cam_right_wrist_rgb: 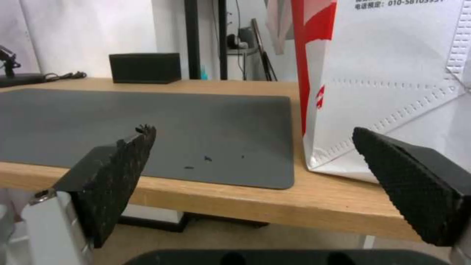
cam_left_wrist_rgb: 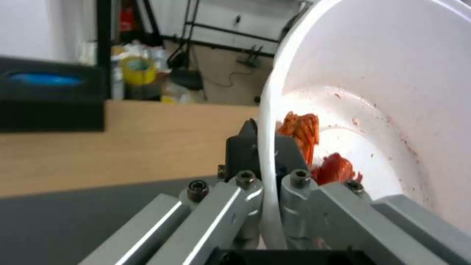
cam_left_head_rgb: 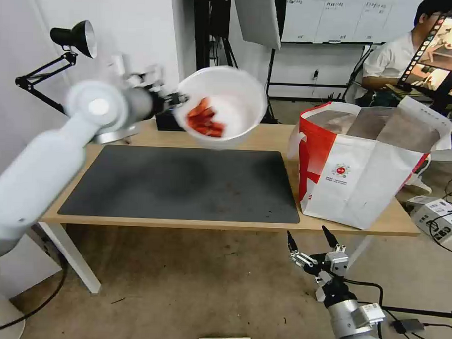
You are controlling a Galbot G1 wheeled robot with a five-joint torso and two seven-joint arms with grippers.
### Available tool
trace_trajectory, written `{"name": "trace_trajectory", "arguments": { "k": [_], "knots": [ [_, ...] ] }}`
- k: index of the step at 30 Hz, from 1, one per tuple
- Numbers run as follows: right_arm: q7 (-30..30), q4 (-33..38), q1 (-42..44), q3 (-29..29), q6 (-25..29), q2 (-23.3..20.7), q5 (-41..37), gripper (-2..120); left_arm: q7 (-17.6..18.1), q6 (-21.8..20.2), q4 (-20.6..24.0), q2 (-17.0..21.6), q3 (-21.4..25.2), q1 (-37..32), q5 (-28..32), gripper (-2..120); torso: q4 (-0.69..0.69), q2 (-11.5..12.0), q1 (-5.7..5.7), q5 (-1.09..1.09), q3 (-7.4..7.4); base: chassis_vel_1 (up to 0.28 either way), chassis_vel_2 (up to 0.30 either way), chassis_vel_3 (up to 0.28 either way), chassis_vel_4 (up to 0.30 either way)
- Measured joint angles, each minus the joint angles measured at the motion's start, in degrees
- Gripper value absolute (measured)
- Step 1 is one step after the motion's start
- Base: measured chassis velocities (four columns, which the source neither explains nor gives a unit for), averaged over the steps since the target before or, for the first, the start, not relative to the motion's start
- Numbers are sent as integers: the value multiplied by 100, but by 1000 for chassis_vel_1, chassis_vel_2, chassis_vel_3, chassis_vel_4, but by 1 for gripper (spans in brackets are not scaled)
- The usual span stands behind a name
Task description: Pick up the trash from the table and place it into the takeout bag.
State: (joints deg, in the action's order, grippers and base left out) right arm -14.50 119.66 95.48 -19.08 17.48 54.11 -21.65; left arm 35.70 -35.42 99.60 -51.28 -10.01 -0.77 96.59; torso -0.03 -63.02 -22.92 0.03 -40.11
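White plastic bowl with red scraps [cam_left_head_rgb: 220,107] being carried clear above the large dark grey mat [cam_left_head_rgb: 181,184] on the long light-wood table [cam_left_head_rgb: 138,137], tilted toward the camera. Left gripper [cam_left_head_rgb: 178,99] pinching the bowl's thin rim, one finger [cam_left_wrist_rgb: 245,147] outside the wall and the other inside by the scraps [cam_left_wrist_rgb: 314,151]. Black tissue box [cam_left_wrist_rgb: 49,99] sitting at the table's far edge. Further right, large boxy white takeout bag with red side panels [cam_left_head_rgb: 364,169] standing open-mouthed at the table's end. Right gripper [cam_left_head_rgb: 310,236] idling just in front of the table's front edge, jaws spread wide and holding nothing. Judging by this: transport step under way; next calling for moving the bowl rightward over the bag's mouth, clearing its rim, then tipping the scraps in.
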Motion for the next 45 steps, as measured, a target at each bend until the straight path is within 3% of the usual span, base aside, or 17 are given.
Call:
{"name": "trace_trajectory", "arguments": {
  "k": [7, 15, 22, 34, 45],
  "knots": [
    [0, 0, 0, 0, 0, 0, 0, 100, -591, 394, -386, -635, -389, 566, -118, 0, 2, 0, 0, -1, 0, 0, 0, 0, 0],
    [0, 0, 0, 0, 0, 0, 0, 100, -553, 620, -710, -1352, -624, 723, -230, 0, 3, 0, 0, -2, 0, 0, 0, 0, 0],
    [0, 0, 0, 0, 0, 0, 0, 100, -219, 1151, -1504, -2443, -927, 957, -592, 0, 2, 0, 0, 0, 1, 0, 0, 0, 0],
    [0, 0, 0, 0, 0, 0, 0, 100, 505, 1854, -2602, -3755, -1231, 1093, -1134, 0, 2, 0, 0, -1, 1, 0, 0, 0, 0],
    [0, 0, 0, 0, 0, 0, 0, 100, 814, 2374, -2850, -4044, -1709, 1122, -1602, 0, 3, 0, 0, -2, 0, 0, 0, 0, 0]
  ]
}}
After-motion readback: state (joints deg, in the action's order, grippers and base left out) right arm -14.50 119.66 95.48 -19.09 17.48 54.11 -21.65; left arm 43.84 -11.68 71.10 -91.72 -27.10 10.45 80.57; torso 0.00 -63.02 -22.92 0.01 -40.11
